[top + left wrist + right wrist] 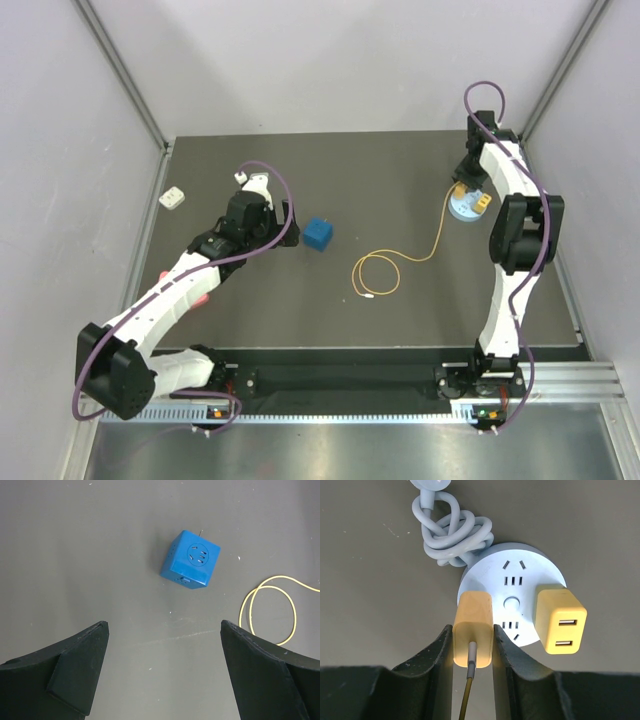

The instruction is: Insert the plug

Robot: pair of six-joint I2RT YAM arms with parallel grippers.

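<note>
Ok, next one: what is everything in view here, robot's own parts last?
Plug: one, yellow, at the round socket, in the right jaws.
Cable: one, yellow, from the plug, looped mid-table.
Round socket: one, pale blue, table's far right.
Cord: one, grey, bundled behind it.
USB block: one, yellow, on the round socket beside the plug.
Cube socket: one, blue, mid-table.
Small box: one, white, table's left edge.
Table: one, dark grey.
Left arm: one, white-black, jaws open, short of the cube.
Right arm: one, white-black, jaws shut on the plug.
</note>
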